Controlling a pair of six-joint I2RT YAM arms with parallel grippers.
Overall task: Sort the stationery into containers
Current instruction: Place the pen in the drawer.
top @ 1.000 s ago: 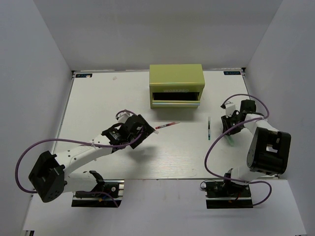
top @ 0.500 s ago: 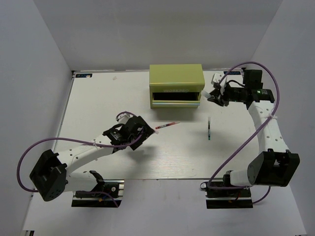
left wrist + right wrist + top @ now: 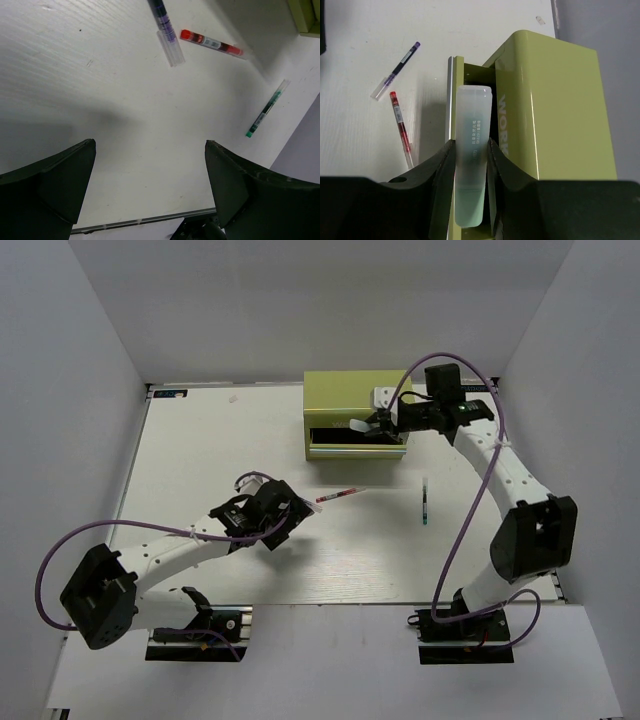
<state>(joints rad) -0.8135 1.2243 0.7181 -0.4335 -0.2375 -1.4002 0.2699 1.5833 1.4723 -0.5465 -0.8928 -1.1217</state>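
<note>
The olive-green cabinet (image 3: 358,390) stands at the back, its lower drawer (image 3: 355,447) pulled open. My right gripper (image 3: 370,425) is shut on the pale green marker (image 3: 472,115) and holds it over the open drawer (image 3: 451,100), beside the cabinet body (image 3: 555,100). My left gripper (image 3: 283,516) is open and empty, low over the table (image 3: 150,143). The red-and-white pen (image 3: 340,495) lies just beyond it, also in the left wrist view (image 3: 211,43). A dark purple pen (image 3: 167,31) lies next to the red one. A dark green-tipped pen (image 3: 425,502) lies to the right.
The white table (image 3: 200,450) is walled by grey panels on three sides. Its near edge (image 3: 140,222) shows just below my left fingers. The red pen (image 3: 400,120) and the purple pen (image 3: 397,69) lie left of the drawer in the right wrist view.
My right arm has swung from the right side of the table up and left to the cabinet, carrying the marker over the open drawer. My left gripper has barely shifted.
</note>
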